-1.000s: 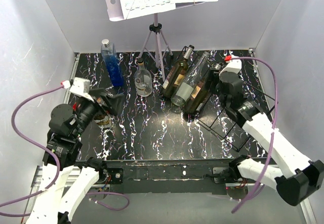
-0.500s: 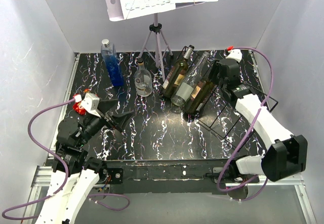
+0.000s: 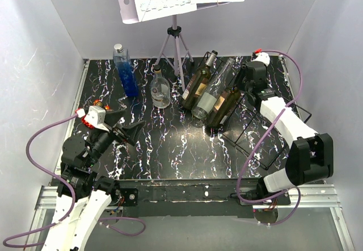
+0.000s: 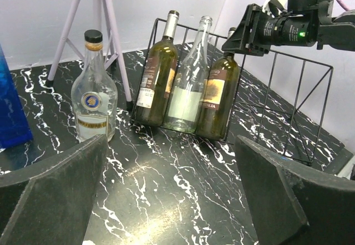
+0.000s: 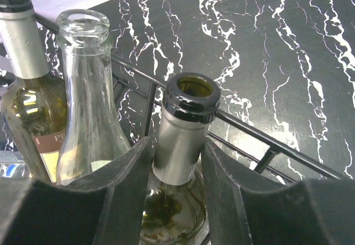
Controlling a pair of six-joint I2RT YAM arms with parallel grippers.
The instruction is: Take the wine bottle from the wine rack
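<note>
The wine rack [image 3: 266,132] is a black wire frame at the right of the table, with three bottles leaning in its left end. The rightmost is a dark green wine bottle [image 3: 224,106] with silver foil on its neck and an open mouth [image 5: 186,123]. My right gripper [image 3: 243,83] reaches in from the right. Both of its fingers press on the foil neck [image 5: 177,145], just under the lip. My left gripper [image 3: 129,127] hovers wide open over bare table at the near left [image 4: 171,145], holding nothing.
An olive bottle [image 3: 195,83] and a clear bottle [image 3: 212,89] lean beside the gripped one. A squat clear bottle [image 3: 160,92], a tall blue bottle [image 3: 126,72] and the grey music stand's tripod [image 3: 176,46] stand at the back. White walls enclose three sides.
My right gripper moved back and down to the rightmost bottle's neck and closed around it. My left arm sank a little at the left side, still open.
</note>
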